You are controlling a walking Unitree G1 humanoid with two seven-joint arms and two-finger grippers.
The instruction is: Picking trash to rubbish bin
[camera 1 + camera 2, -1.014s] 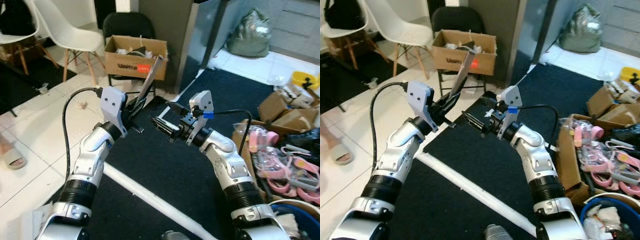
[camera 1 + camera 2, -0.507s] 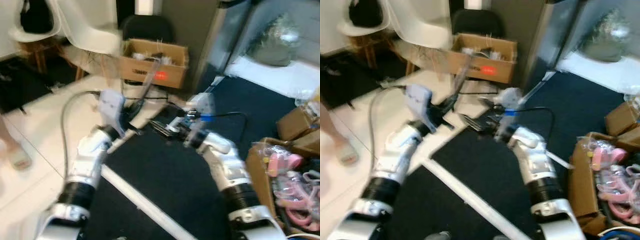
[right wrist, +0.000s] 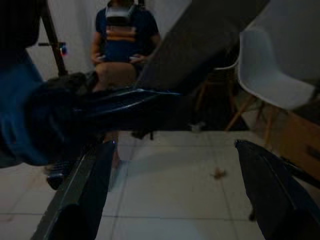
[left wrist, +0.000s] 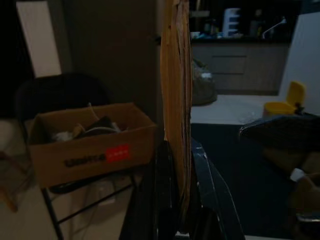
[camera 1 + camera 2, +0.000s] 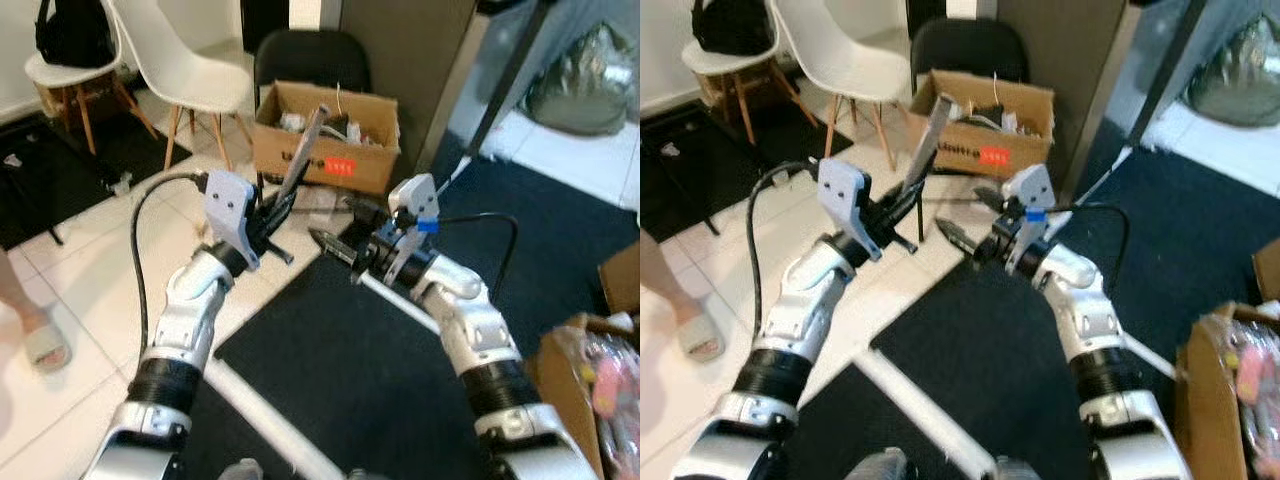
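Note:
My left gripper (image 5: 278,207) is shut on a flat brown cardboard piece (image 5: 303,155), held upright on edge; in the left wrist view the cardboard (image 4: 175,95) stands between the two black fingers (image 4: 159,190). Beyond it, an open cardboard box (image 5: 325,150) with scraps inside rests on a black chair (image 5: 310,65). My right gripper (image 5: 338,232) hovers just right of the left one, open and holding nothing; its fingers (image 3: 87,185) stand wide apart in the right wrist view.
Two white chairs (image 5: 185,65) stand at the back left on pale tiles. A person's sandalled foot (image 5: 40,340) is at the left edge. A dark carpet (image 5: 400,370) with a white pole (image 5: 270,420) lies below. A box of pink items (image 5: 600,370) sits at right.
The camera has swung left and moved closer, so the box on the chair now sits nearer and more central. Both arms keep their pose, cardboard still held.

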